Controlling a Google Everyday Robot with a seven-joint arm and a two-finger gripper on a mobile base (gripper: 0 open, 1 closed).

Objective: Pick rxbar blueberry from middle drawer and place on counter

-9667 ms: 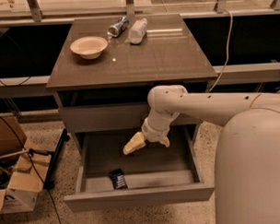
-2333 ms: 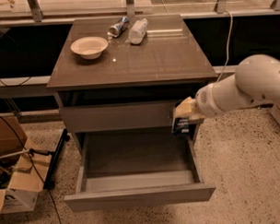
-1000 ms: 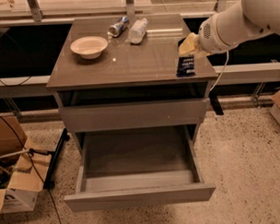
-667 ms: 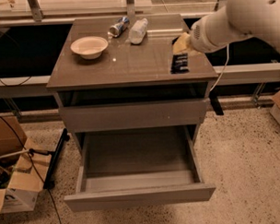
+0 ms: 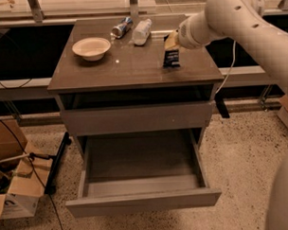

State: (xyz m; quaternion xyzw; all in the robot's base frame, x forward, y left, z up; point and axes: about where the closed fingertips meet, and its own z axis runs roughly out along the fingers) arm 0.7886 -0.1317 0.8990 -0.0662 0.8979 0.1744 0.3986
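Note:
The rxbar blueberry (image 5: 171, 57), a dark blue-black wrapper with pale lettering, hangs from my gripper (image 5: 172, 42) over the right part of the counter (image 5: 133, 65). Its lower end is at or just above the glossy surface; I cannot tell whether it touches. My gripper is opening at the bar's top end, and my white arm reaches in from the upper right. The middle drawer (image 5: 142, 200) is pulled open below, and its grey floor shows nothing inside.
On the counter stand a pale bowl (image 5: 91, 47) at the left, a silver-blue can (image 5: 121, 27) lying on its side and a clear plastic bottle (image 5: 142, 31) at the back. Cardboard boxes (image 5: 14, 197) and cables lie on the floor at the left.
My gripper took the bar out of the drawer, lifted it past the cabinet's right side and carried it left over the counter, then lowered it toward the surface. The drawer stays open.

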